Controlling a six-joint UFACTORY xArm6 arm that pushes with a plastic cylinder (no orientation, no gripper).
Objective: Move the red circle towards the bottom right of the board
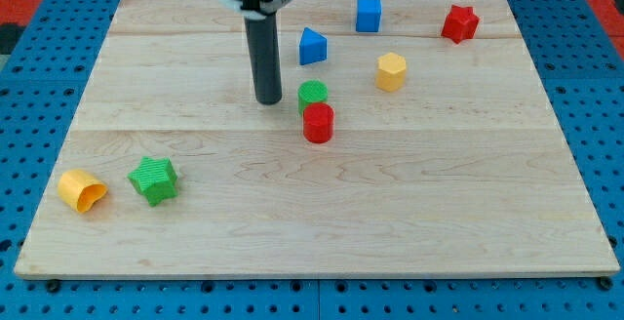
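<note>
Count's eight blocks on the board (409, 222): two red (circle (318, 123), star (459, 23)), two green (circle (312, 94), star (154, 180)), two blue (cube (368, 14), a wedge-ish one (312, 46)), two yellow (hexagon (391, 71), a tipped one (81, 190)).

Single arm, entering from the view's top edge, left of centre. Dark housing with a pale collar at the base, cropped by the frame. Straight dark rod descending vertically from the collar. My tip (269, 101) down at the table surface, in the upper middle of the view. No tilt visible.
</note>
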